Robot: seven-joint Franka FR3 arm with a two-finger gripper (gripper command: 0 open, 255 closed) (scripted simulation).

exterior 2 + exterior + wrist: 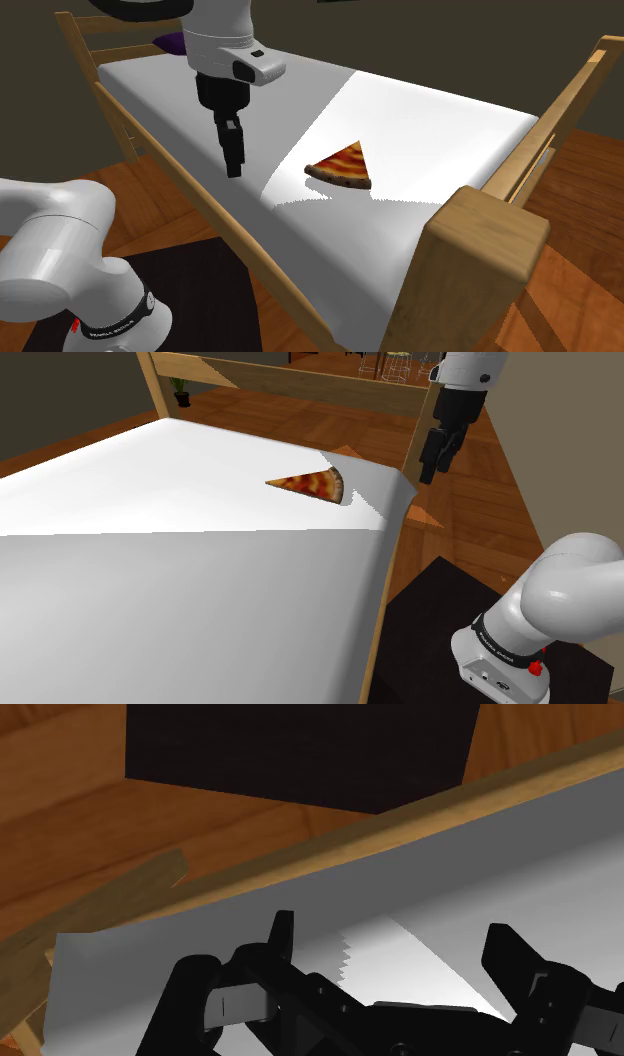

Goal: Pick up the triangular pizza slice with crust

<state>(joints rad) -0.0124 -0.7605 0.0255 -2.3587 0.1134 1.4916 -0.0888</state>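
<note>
1. The triangular pizza slice with a brown crust and red-orange topping lies flat on the white mattress of a light wooden-framed bed. It is close to the bed's wooden side rail on the robot's side, with its crust turned roughly toward that rail.
2. The all-black two-finger end effector hangs in the air about over that rail with its fingers pointing down. It is near the slice but clearly apart from it, well above the mattress and not yet over the slice.
3. In the wrist view the end effector's fingers stand wide apart with nothing between them, so it holds nothing. Beyond them lie the mattress edge, the rail and the robot's dark box stand.
4. As I judge it, the task is in its approach and no grasp is made. What is left is moving across above the slice, coming down, closing on it and lifting.
</note>
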